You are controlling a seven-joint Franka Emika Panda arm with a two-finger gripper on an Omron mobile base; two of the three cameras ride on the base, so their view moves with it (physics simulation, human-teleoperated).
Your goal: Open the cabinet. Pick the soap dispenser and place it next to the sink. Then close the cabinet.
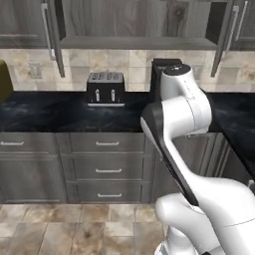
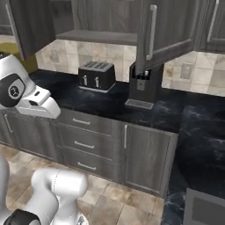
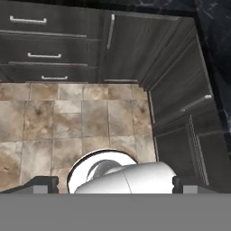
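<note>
Fingers: I saw the gripper (image 3: 116, 184) with its fingers (image 3: 43, 184) spread wide and nothing between them.
Pointing: the fingers aimed down at the floor (image 3: 67, 117), with the drawers (image 3: 49, 40) beyond their tips.
Cabinet: it (image 1: 134, 20) lay high above and behind the line of the fingers, on the side opposite to the way they pointed.
Doors: both stood swung out. The right door (image 2: 162, 30) hung open over the counter (image 1: 50, 112), its bar handle (image 2: 152, 30) upright.
Step in hand: I judged the opening done and the pick as the next step.
Dispenser: I could not find it in any view. The shelf (image 1: 134, 42) was seen from above, and its top was bare. I judged the dispenser to be out of view, well apart from the fingers.
Governing relation: the target lay out of view, so I could not judge which way the hand had to turn from floor-facing.
Long axis: not determinable.
Hazards: the toaster (image 1: 105, 88) stood under the opening, and the door edges flanked the path of the reach.
</note>
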